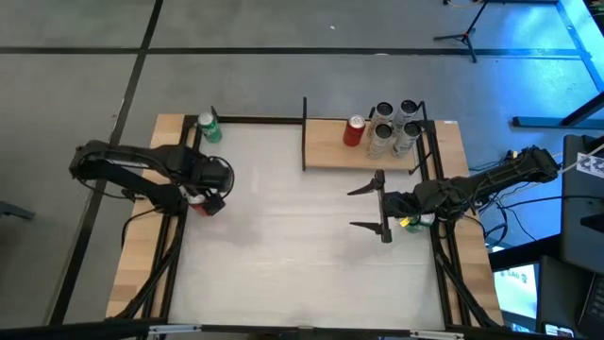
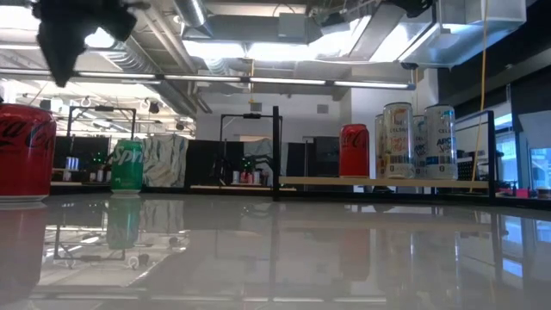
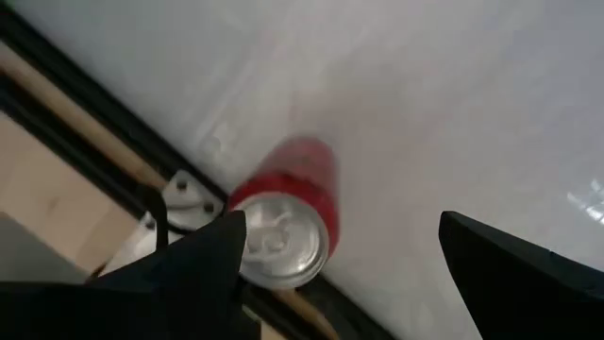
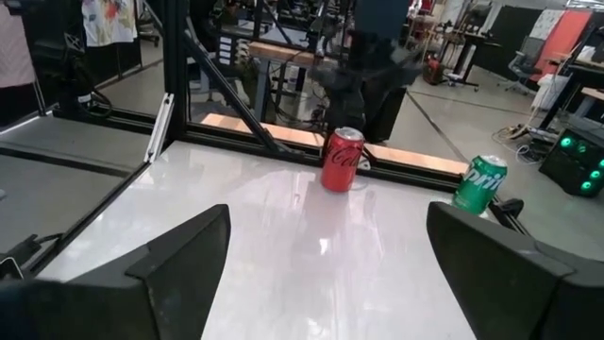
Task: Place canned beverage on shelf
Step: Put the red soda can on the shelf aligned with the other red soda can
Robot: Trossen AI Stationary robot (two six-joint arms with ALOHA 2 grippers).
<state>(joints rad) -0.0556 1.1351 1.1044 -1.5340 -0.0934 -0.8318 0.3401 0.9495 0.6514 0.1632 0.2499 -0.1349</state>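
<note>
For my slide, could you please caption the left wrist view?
Open left gripper hovering above an upright red can on the white table.

Left tool [image 1: 209, 192] open over a red can [image 1: 204, 204]; shelf [image 1: 363, 156] holds five cans.

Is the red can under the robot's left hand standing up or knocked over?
Standing up. The red can shows its round silver top, and it stands tall on the table.

Both arms are dark, almost black, built from rounded segments with thick joints. The left arm [image 1: 142, 170] has a red can beneath its wrist. The right arm [image 1: 491, 184] has a yellow-green can beneath its wrist, and black cables run along it. Each arm ends in two flat, pointed black fingers [image 1: 366, 186].
</note>
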